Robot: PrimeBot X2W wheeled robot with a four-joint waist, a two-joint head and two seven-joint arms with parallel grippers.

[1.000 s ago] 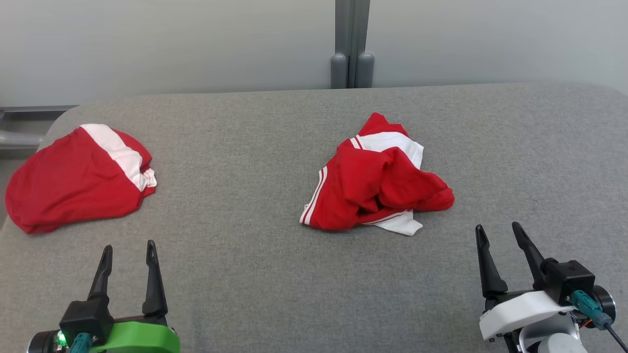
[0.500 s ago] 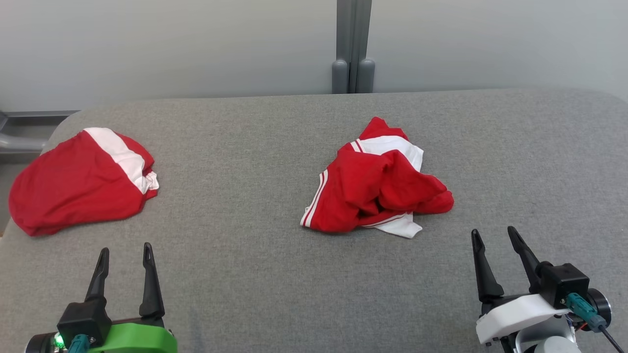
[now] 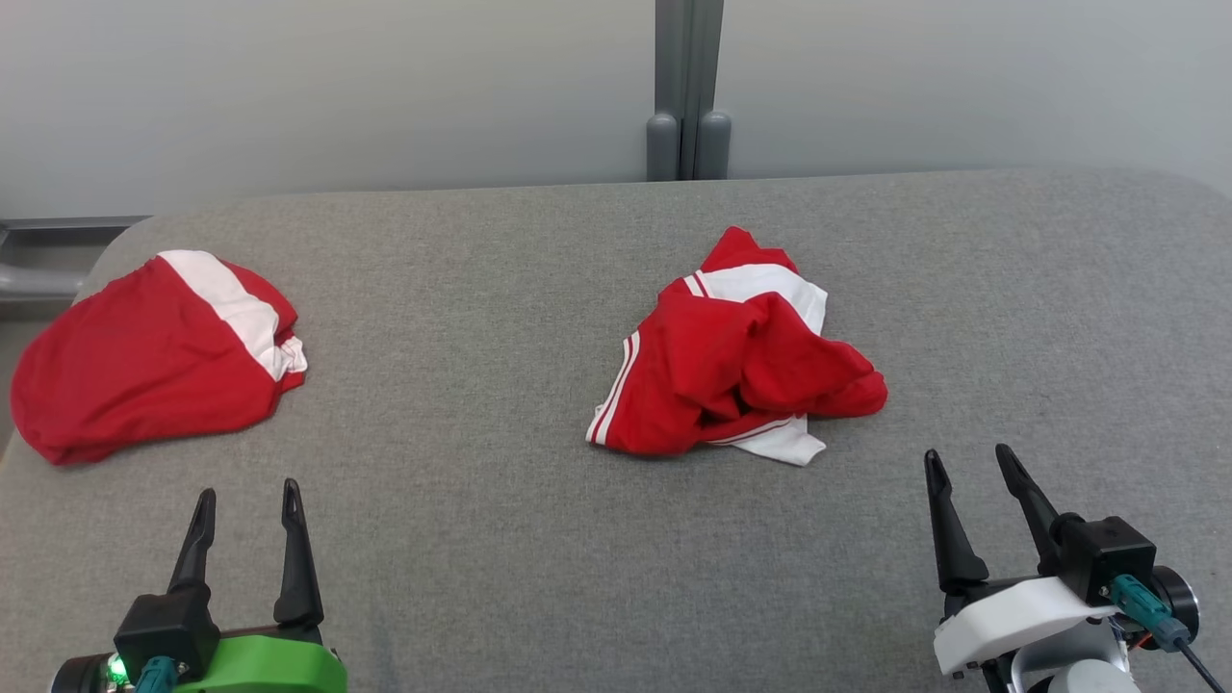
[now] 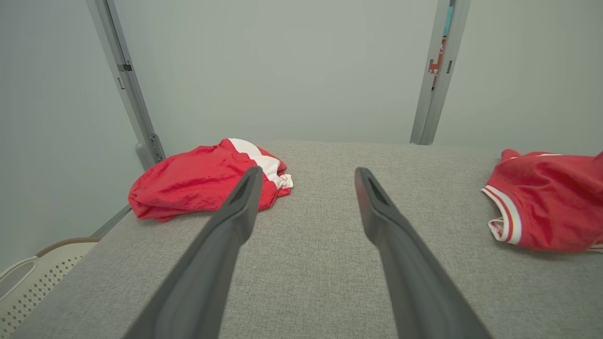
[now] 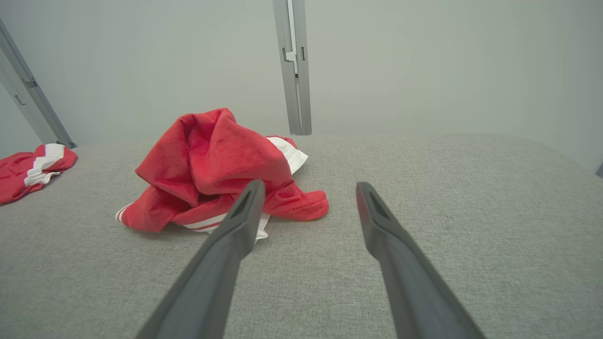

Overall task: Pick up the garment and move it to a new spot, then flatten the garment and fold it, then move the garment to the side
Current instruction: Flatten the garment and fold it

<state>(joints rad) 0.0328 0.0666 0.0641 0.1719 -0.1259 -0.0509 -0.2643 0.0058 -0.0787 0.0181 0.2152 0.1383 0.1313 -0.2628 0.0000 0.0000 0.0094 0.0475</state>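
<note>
A crumpled red garment with white panels and stripes (image 3: 741, 361) lies near the middle of the grey table (image 3: 500, 539); it also appears in the right wrist view (image 5: 216, 165) and at the right edge of the left wrist view (image 4: 546, 197). My right gripper (image 3: 967, 462) stands open at the lower right, a short way in front and to the right of that garment, nothing between its fingers. My left gripper (image 3: 245, 493) is open at the lower left, far from it. In each wrist view the two dark fingers (image 5: 226, 254) (image 4: 226, 245) are spread over bare table.
A second red and white garment (image 3: 144, 356) lies bunched at the table's far left, near the edge. A grey wall with a vertical post (image 3: 688, 91) runs behind the table. A pale perforated basket (image 4: 28, 278) sits below the table's left side.
The whole head view has shifted slightly, so the camera moved. Both grippers sit a little lower in view than a second ago. The garments lie as before.
</note>
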